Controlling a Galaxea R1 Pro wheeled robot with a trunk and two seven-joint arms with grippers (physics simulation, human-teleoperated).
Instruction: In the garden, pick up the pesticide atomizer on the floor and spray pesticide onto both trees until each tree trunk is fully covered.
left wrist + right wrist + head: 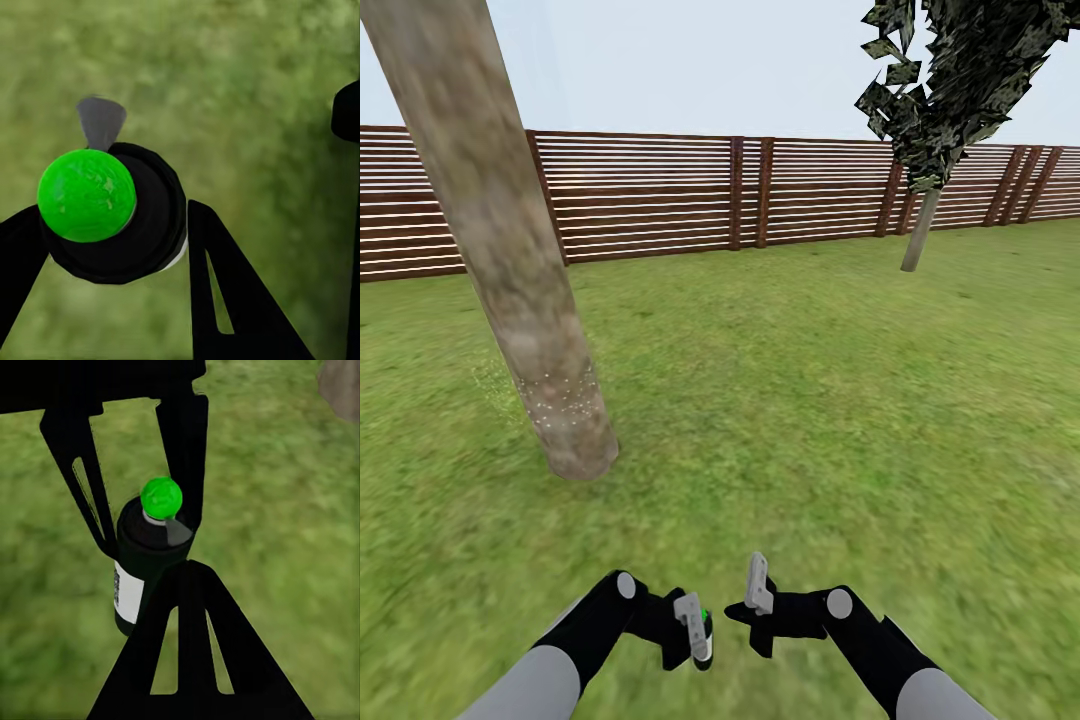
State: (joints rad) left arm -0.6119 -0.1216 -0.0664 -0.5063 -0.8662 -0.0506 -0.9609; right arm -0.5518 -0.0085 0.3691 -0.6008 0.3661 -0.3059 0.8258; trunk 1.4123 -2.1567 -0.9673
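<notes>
Head view first: the pesticide atomizer (701,632) was already off the floor, pinched in the left claw (691,630) low in front of the robot, well short of the near tree trunk (510,250). A band of pale specks sat on that tree trunk just above its foot, and I judged that to be spray; most of the column above it looked bare. The second tree (945,90) stood far beyond the trunk, near the wooden fence (660,190), with no sign of spray that I could make out. So pick-up done, first trunk barely begun, second one untouched by my reckoning.

Left wrist view: the atomizer's green cap (86,195) and black body sat tight between the dark fingers (225,300), claw closed on it, grass (262,90) behind.

Right wrist view: the right claw (180,622) pointed at the bottle, which sat beyond its tips, gripped by the other claw's fingers. In the head view the right claw's fingers were shut together, holding nothing.
</notes>
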